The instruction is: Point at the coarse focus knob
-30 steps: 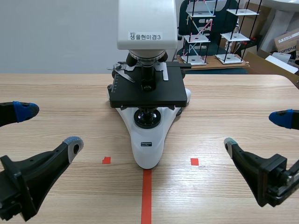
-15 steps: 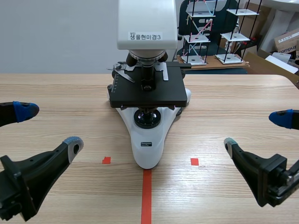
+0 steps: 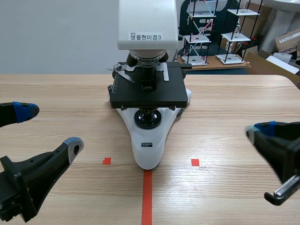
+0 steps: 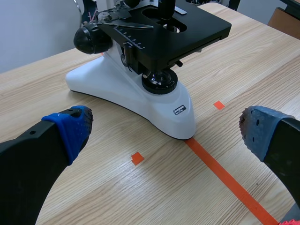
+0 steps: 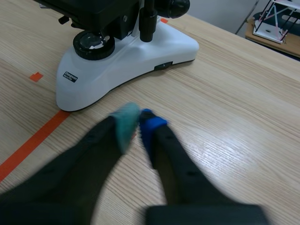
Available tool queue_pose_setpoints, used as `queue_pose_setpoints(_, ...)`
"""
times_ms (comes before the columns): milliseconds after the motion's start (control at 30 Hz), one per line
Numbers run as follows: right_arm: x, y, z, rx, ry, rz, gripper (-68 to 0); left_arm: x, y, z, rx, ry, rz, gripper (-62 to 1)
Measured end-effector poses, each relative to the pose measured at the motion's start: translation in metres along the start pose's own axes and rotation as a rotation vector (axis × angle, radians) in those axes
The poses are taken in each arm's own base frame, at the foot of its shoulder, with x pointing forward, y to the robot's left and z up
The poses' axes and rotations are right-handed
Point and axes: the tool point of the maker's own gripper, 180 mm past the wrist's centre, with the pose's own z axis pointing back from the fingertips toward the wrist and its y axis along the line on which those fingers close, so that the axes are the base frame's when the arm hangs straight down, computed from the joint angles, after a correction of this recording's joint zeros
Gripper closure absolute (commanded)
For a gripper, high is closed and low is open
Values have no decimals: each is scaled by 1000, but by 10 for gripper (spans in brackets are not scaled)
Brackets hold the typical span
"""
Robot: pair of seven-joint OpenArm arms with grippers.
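Note:
A white microscope point(image 3: 148, 140) with a black stage point(image 3: 147, 93) stands mid-table, its base on the red tape line. A black focus knob point(image 4: 91, 39) sticks out on its one side, well ahead of my left gripper point(image 4: 166, 129). That gripper is open and holds nothing. In the scene view the left gripper point(image 3: 49, 129) sits low at the left, apart from the microscope. The knob point(image 5: 173, 6) on the other side shows far ahead of my right gripper point(image 5: 136, 123), whose fingers meet, shut on nothing. The right gripper point(image 3: 256, 131) hovers to the right of the base.
Small red tape squares point(image 3: 107, 161) point(image 3: 195, 162) flank the base. Wire-frame shelf models point(image 3: 201, 33) and cardboard boxes point(image 3: 287, 42) stand behind the table's far edge. Bare wood point(image 3: 234, 103) lies between the right gripper and the microscope.
The right gripper's fingers have closed together from wide open. The left gripper and the microscope have not moved.

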Motion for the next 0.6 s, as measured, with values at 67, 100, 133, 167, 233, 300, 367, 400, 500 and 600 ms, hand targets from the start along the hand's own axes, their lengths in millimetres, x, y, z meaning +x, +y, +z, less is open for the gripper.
queue_pose_setpoints(67,6,-3,-3,-5,-18,9,-8,0,0,0,0,0,0,-623)
queue_pose_setpoints(100,10,-6,-5,-8,-33,17,0,0,0,0,0,0,0,-623)
queue_pose_setpoints(133,16,-9,-8,-14,-52,27,3,0,0,0,0,0,0,-623)
queue_pose_setpoints(167,23,-13,-12,-20,-74,39,3,0,0,0,0,0,0,-623)
queue_pose_setpoints(233,38,-20,-18,-32,-117,65,2,0,0,0,0,0,0,-623)
queue_pose_setpoints(300,49,-28,-26,-42,-130,93,2,0,0,0,0,0,0,-623)
queue_pose_setpoints(367,61,-37,-32,-60,-144,118,2,0,0,0,0,0,0,-623)
queue_pose_setpoints(400,68,-41,-35,-66,-159,131,2,0,0,0,0,0,0,-623)
queue_pose_setpoints(500,85,-46,-49,-70,-170,163,2,0,0,0,0,0,0,-623)
queue_pose_setpoints(600,100,-46,-64,-57,-184,187,2,0,0,0,0,0,-1,-623)
